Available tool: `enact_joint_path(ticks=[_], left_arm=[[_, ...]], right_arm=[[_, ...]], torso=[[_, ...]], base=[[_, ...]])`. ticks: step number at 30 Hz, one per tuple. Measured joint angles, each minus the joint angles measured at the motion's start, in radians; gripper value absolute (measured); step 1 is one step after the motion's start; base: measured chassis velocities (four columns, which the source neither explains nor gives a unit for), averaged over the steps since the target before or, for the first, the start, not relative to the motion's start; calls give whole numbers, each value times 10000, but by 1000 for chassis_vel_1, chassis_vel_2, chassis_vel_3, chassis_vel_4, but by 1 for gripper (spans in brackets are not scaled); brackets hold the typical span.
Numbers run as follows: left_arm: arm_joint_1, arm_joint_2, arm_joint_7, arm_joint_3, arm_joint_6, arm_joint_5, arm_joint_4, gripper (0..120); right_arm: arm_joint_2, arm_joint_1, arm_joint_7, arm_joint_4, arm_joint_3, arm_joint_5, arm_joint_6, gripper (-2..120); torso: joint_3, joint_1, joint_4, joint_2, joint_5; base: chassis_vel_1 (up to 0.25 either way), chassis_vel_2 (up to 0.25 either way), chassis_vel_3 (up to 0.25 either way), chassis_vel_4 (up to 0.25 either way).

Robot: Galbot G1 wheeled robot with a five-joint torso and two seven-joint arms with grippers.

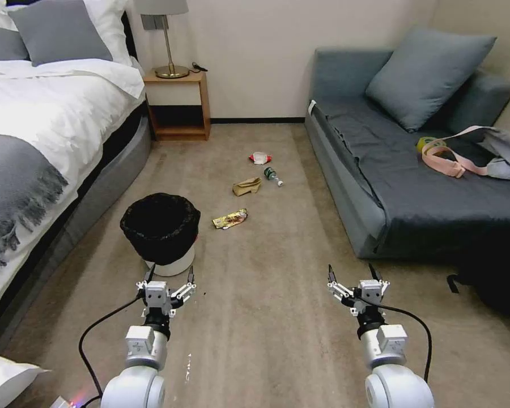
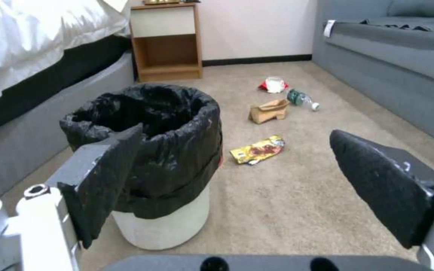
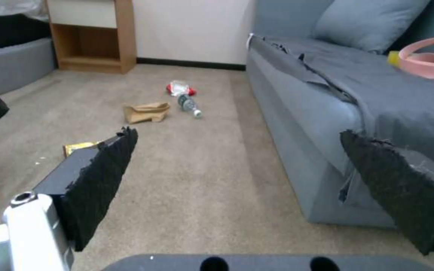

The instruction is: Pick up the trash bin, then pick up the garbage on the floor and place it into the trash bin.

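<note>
Bedroom floor seen from the robot's head. The trash bin (image 1: 160,233), white with a black bag folded over its rim, stands upright on the carpet (image 1: 266,317) beside the bed (image 1: 45,141). The left tool (image 1: 168,277) hovers just before the bin, fingers spread and holding nothing; the right tool (image 1: 352,273) hangs level with it nearer the sofa (image 1: 391,187), likewise released and empty. Four litter pieces lie between bed and sofa: a yellow wrapper (image 1: 230,219) nearest the bin, then a brown paper bag (image 1: 247,186), a small bottle (image 1: 272,175) just beside the bag, and a red-and-white packet (image 1: 260,158) farthest off. A nightstand (image 1: 178,105) stands against the wall.
</note>
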Motion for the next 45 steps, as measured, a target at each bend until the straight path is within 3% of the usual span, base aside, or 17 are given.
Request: enact_joint_path(ticks=[45], left_arm=[[0, 0, 0, 0, 0, 0, 0, 100]], right_arm=[[0, 0, 0, 0, 0, 0, 0, 100]], torso=[[0, 0, 0, 0, 0]], base=[[0, 0, 0, 0]])
